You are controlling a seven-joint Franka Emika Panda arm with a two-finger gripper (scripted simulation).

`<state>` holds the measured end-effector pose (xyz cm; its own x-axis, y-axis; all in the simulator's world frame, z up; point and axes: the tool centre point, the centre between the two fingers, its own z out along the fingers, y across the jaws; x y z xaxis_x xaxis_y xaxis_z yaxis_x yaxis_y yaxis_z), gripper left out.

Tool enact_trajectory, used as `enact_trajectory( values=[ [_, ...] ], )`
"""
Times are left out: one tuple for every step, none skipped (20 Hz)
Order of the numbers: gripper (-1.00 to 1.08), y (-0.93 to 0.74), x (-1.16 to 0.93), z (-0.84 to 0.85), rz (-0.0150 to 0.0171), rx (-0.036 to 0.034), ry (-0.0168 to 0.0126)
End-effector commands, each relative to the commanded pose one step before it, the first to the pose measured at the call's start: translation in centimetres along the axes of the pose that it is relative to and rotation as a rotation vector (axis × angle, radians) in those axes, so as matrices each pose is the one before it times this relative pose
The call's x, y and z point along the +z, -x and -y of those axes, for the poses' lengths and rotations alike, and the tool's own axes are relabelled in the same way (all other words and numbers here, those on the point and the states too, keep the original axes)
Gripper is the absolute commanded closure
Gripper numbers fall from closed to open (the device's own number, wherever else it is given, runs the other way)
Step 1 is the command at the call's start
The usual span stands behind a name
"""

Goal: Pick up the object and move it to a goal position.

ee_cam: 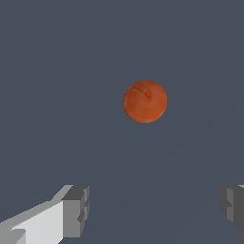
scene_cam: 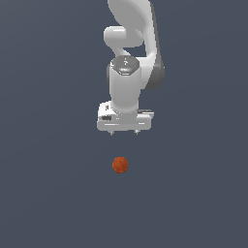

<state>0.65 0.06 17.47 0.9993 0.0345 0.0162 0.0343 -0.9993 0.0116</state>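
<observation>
A small orange-red ball (scene_cam: 120, 164), mottled on its surface, rests on the dark grey floor. The same ball (ee_cam: 145, 102) fills a modest patch of the wrist view, well clear of both fingers. My white gripper (scene_cam: 124, 132) hangs above the ball, pointing straight down, with a visible gap of floor between its short fingertips and the ball. In the wrist view my gripper (ee_cam: 155, 209) is open: one grey finger pad (ee_cam: 76, 210) and the other pad (ee_cam: 233, 206) stand far apart with nothing between them.
A flat, uniform dark grey floor (scene_cam: 48, 193) stretches all around. The white arm links (scene_cam: 133, 34) rise above the gripper at the top of the exterior view.
</observation>
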Motion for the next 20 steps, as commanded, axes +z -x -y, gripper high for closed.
enact_trajectory(
  values=[
    [-0.92,0.0,0.0,-0.001,0.0,0.0,0.0],
    [-0.92,-0.004,0.0,-0.006,-0.00023,-0.00034,0.00055],
    [-0.92,-0.008,-0.015,0.011,-0.00091,-0.00133,0.00213],
    [-0.92,-0.013,-0.018,0.004,-0.00138,-0.00208,0.00323],
    [-0.92,-0.015,-0.029,0.008,-0.00196,-0.00308,0.00453],
    [-0.92,-0.014,-0.041,0.012,-0.0025,-0.00424,0.0057],
    [-0.92,-0.005,-0.046,0.014,-0.00239,-0.00453,0.00539],
    [-0.92,0.006,-0.041,0.012,-0.00183,-0.004,0.00405],
    [-0.92,0.015,-0.036,0.011,-0.00125,-0.00331,0.00274],
    [-0.92,0.019,-0.027,0.011,-0.00067,-0.00237,0.00143],
    [-0.92,0.014,-0.011,0.008,-0.00007,-0.00097,0.00012],
    [-0.92,-0.007,0.011,-0.004,0.00034,0.00112,-0.00073],
    [-0.92,-0.035,0.034,-0.018,0.00045,0.00284,-0.0009],
    [-0.92,-0.062,0.047,-0.013,0.00033,0.00397,-0.00058],
    [-0.92,-0.09,0.065,-0.021,0.00031,0.00545,-0.00047],
    [-0.92,-0.118,0.084,-0.026,0.00034,0.00702,-0.00047],
    [-0.92,-0.146,0.106,-0.032,0.00044,0.00873,-0.0006],
    [-0.92,-0.173,0.128,-0.036,0.0006,0.01053,-0.00085],
    [-0.92,-0.2,0.151,-0.041,0.00076,0.01232,-0.00107],
    [-0.92,-0.226,0.173,-0.044,0.00089,0.01397,-0.00123]
  ],
)
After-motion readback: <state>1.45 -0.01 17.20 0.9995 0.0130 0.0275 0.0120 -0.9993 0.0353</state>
